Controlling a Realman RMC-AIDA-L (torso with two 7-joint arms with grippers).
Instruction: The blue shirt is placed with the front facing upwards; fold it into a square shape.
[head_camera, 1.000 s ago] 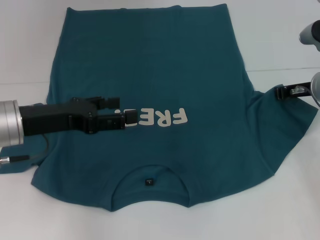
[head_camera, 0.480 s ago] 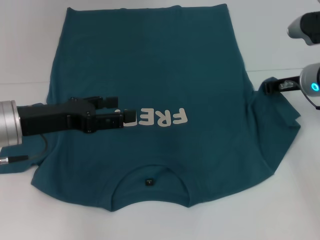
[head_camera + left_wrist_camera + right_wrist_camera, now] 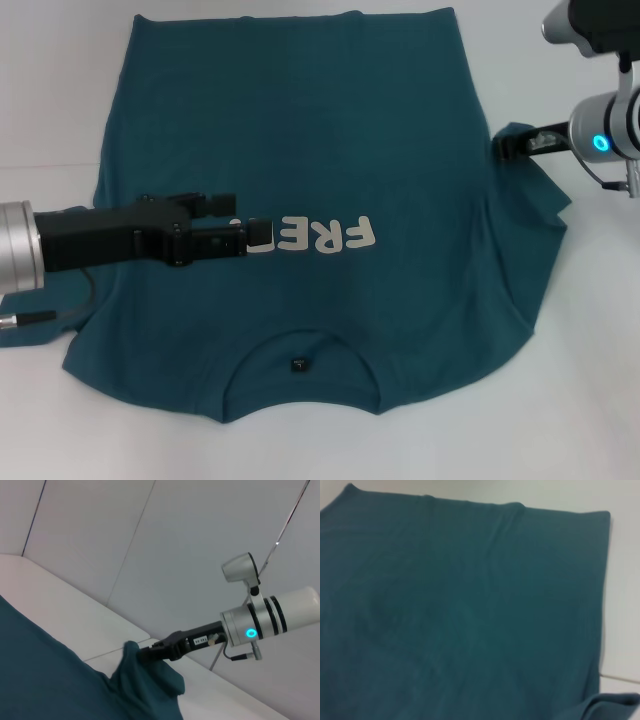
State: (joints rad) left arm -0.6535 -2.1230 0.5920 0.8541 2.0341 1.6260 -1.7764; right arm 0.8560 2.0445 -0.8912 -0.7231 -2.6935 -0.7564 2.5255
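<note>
The blue shirt (image 3: pixel 300 120) lies flat on the white table, front up, its collar (image 3: pixel 300 365) toward me and white lettering (image 3: pixel 325 236) across the chest. My left gripper (image 3: pixel 238 218) hovers over the chest at the lettering's left end, fingers apart. At the shirt's right edge, my right gripper (image 3: pixel 510 146) is shut on the right sleeve (image 3: pixel 535 200) and holds it lifted, with the cloth draping below. The left wrist view shows that gripper (image 3: pixel 145 652) pinching the raised sleeve (image 3: pixel 145 680). The right wrist view shows the shirt's body (image 3: pixel 460 605) from above.
The white table (image 3: pixel 60 80) shows bare around the shirt on all sides. A table seam (image 3: pixel 560 138) runs behind the right gripper. The right arm's silver wrist (image 3: pixel 605 125) hangs above the table's right side.
My right gripper has carried the sleeve leftward and farther back, toward the shirt's body, so the sleeve is drawn in and bunched. The left arm has not moved.
</note>
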